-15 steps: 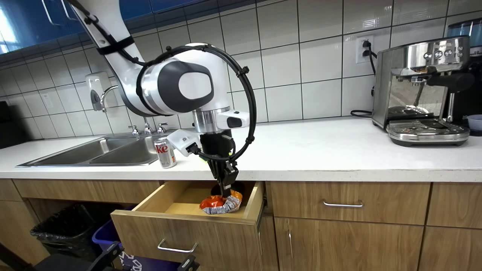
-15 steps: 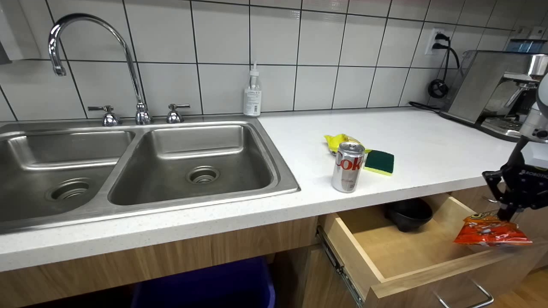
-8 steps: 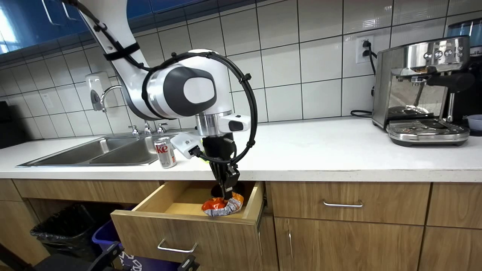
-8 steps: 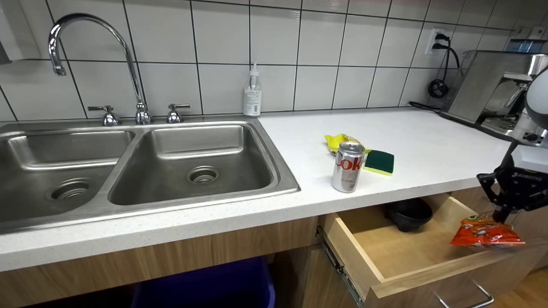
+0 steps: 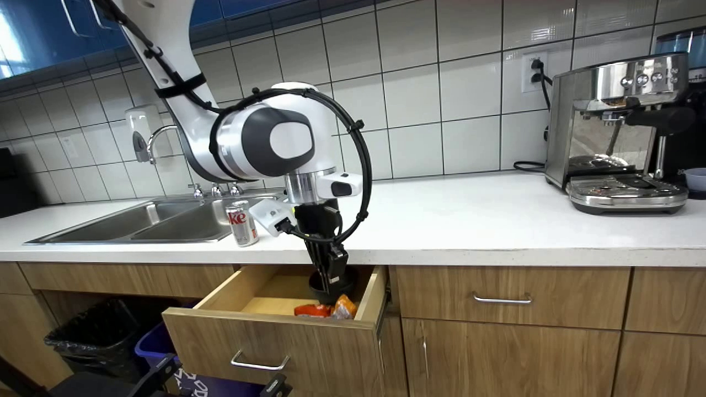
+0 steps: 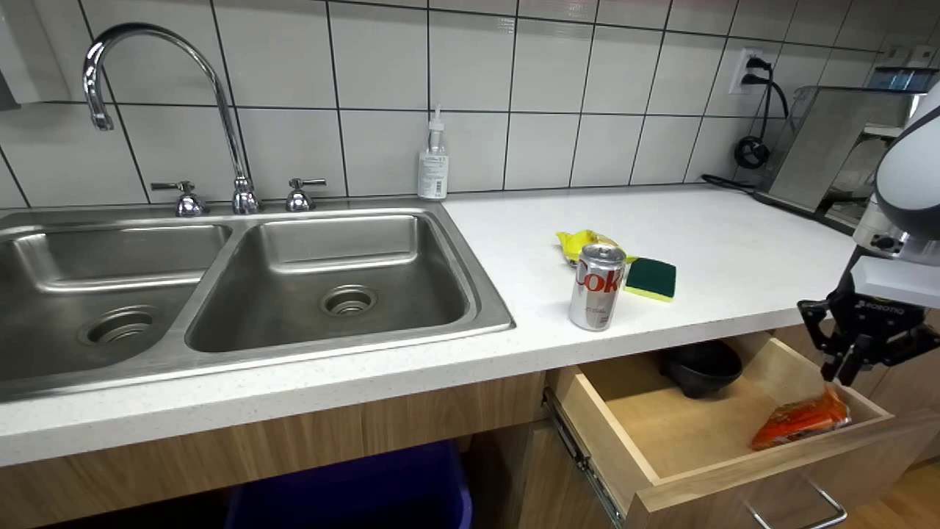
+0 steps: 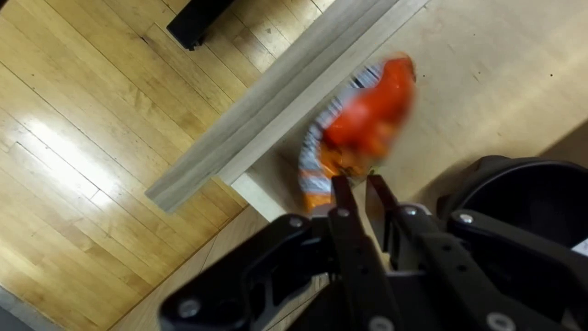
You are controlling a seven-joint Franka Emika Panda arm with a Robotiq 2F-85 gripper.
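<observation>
One white countertop (image 5: 469, 220) spans the middle of the frame in an exterior view. One white-and-gray arm (image 5: 289, 135) reaches down across it from the upper left. One wooden drawer (image 5: 320, 347) stands pulled out in the lower part of both exterior views. One steel sink (image 6: 294, 294) with two basins fills the left half in an exterior view. Two bins sit low: a black-lined bin (image 5: 105, 336) at lower left, a blue bin (image 6: 367, 485) at the bottom. One coffee machine (image 5: 601, 82) stands at the right edge. One faucet (image 6: 244, 192) with two handles (image 6: 299, 197) rises at upper left.

One black gripper (image 7: 359, 181) enters the wrist view from the bottom; its two fingers (image 7: 347, 211) stand a narrow gap apart, pale wood showing through. One orange-red snack bag (image 6: 800, 422) is at lower right, tilted, within the drawer's walls near the front panel and just below the fingertips; whether it touches them I cannot tell. One black bowl (image 6: 701, 378) sits at the drawer's back.

Smallest, right of top centre: one pump bottle (image 6: 433, 173), one upright can (image 6: 597, 294), one yellow wrapper (image 6: 580, 241), one green-and-yellow sponge (image 6: 651, 277).
</observation>
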